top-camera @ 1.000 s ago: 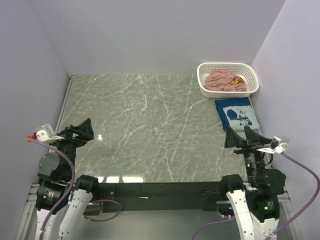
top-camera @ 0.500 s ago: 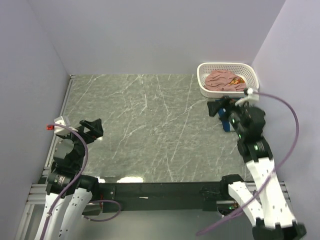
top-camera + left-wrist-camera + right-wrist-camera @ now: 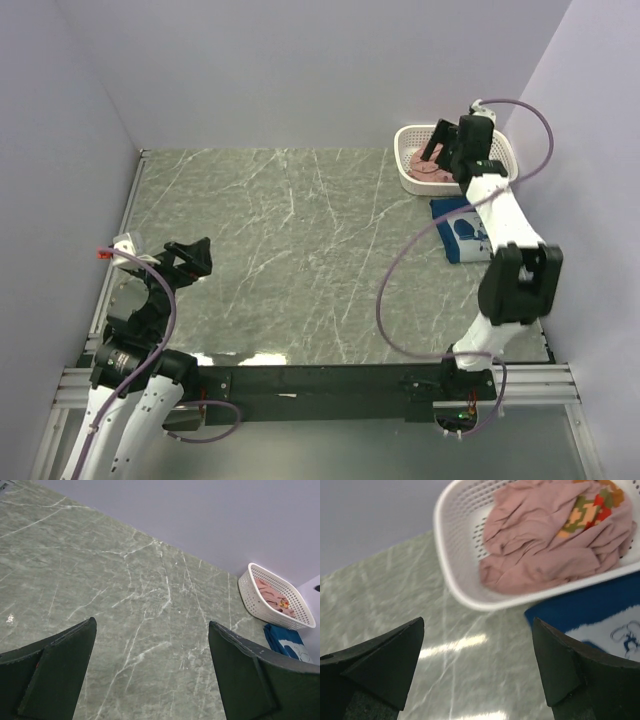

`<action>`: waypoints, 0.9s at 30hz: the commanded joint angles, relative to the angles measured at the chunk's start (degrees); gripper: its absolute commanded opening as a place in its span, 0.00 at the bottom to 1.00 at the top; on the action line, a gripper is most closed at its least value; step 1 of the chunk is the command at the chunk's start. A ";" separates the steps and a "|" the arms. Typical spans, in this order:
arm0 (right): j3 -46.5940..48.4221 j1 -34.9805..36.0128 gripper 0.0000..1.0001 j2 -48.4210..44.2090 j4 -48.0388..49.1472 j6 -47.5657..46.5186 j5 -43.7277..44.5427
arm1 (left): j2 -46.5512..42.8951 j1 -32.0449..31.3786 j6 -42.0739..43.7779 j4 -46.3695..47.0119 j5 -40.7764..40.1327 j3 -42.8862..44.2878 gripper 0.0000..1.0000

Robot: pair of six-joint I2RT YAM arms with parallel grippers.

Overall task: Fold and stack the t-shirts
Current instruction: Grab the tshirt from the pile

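Two empty grippers with jaws spread are shown: left gripper (image 3: 190,258) at lower left, right gripper (image 3: 443,150) over the upper-right basket (image 3: 405,182) containing the crumpled pink t-shirt (image 3: 422,168), with the blue t-shirt (image 3: 466,230) laid just below.

No text, brand or number can be read anywhere. The prints on the pink t-shirt (image 3: 545,545) and the blue t-shirt (image 3: 570,611) show no clear letters.

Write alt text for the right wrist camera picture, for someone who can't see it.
A crumpled pink tee with a colourful print lies in a white basket, seen past the open right claw. A blue tee with a white print lies beside the basket on the green marble table.
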 commanded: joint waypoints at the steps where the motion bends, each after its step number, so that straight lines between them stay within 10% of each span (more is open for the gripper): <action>1: 7.51 -3.45 0.94 7.93 -1.62 -1.18 3.55 | -0.15 -0.25 0.17 2.69 0.85 -0.60 0.99; 19: 45.85 -8.73 0.86 49.43 -11.46 -4.53 -0.13 | 5.47 0.72 0.26 2.69 1.03 -0.34 0.99; 27: 41.81 -9.79 0.00 45.31 -7.60 -3.74 -3.39 | 5.91 1.07 0.26 2.69 1.47 -0.25 0.99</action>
